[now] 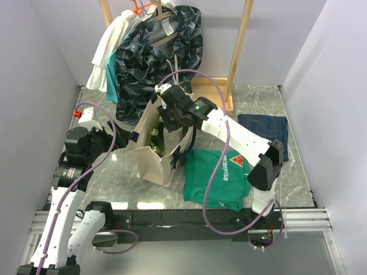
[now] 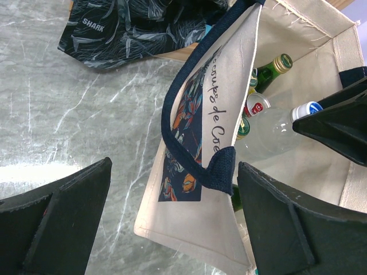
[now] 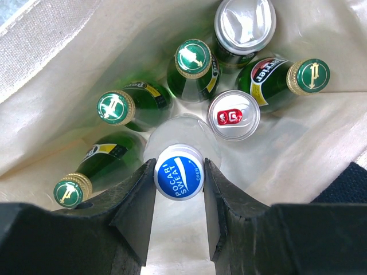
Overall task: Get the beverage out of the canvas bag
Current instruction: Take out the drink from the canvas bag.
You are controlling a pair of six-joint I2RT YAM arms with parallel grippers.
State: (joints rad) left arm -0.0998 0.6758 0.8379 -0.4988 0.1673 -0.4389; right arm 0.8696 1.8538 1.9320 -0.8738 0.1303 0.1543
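From above we saw the right gripper (image 1: 166, 116) inside the bag (image 1: 150, 166) beside an "enterprise" shirt (image 1: 215, 175), at the left wrist the left gripper (image 2: 175, 166) gaped wide facing the bag, and at the right wrist the pincer clamped the "POCARI SWEAT" bottle (image 3: 179, 173) among Perrier bottles (image 3: 192, 69) inside.

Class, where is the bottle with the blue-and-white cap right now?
Right wrist view: the bottle stands inside the canvas bag, its cap pinched by the right gripper, green bottles to its left in the picture and a red-marked can just beyond it.

grey marble tabletop (image 1: 112, 186), white walls (image 1: 34, 69), wooden rack (image 1: 239, 51).
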